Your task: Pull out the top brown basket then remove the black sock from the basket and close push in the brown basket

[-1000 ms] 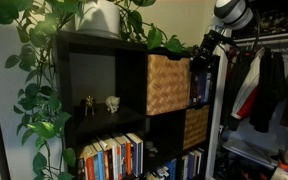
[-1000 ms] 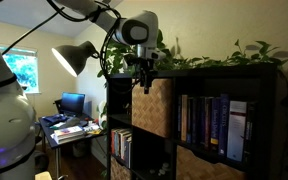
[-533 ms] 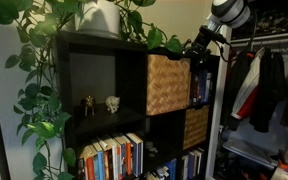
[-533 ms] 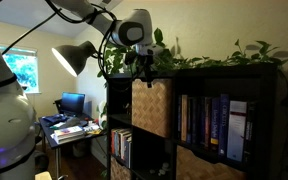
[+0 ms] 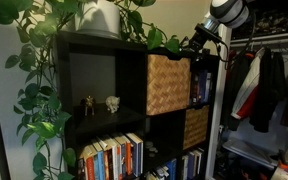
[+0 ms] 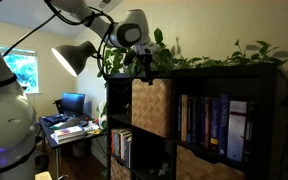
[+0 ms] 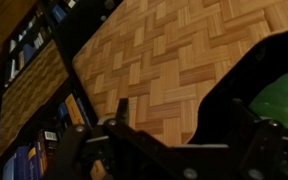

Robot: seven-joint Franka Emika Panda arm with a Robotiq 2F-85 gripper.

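The top brown basket [image 5: 168, 85] is a light tan woven cube sitting in the upper cubby of the black shelf [image 5: 94, 50]. It also shows in an exterior view [image 6: 152, 106], and its weave fills the wrist view [image 7: 154, 50]. My gripper [image 5: 191, 49] hovers at the basket's upper front edge, level with the shelf top, and also shows in an exterior view [image 6: 142, 68]. In the wrist view its fingers [image 7: 169, 118] are spread apart with wicker and the dark gap at the basket's top edge between them. The black sock is hidden.
A darker woven basket [image 5: 196, 127] sits in the cubby diagonally below. Books [image 6: 212, 125] fill neighbouring cubbies. Trailing plant leaves [image 5: 44, 110] hang over the shelf top and side. Clothes [image 5: 264, 85] hang beside the shelf. A desk lamp [image 6: 76, 57] stands behind it.
My gripper has risen a little along the basket's front, from just below its top edge to the level of the shelf top. The basket has not moved.
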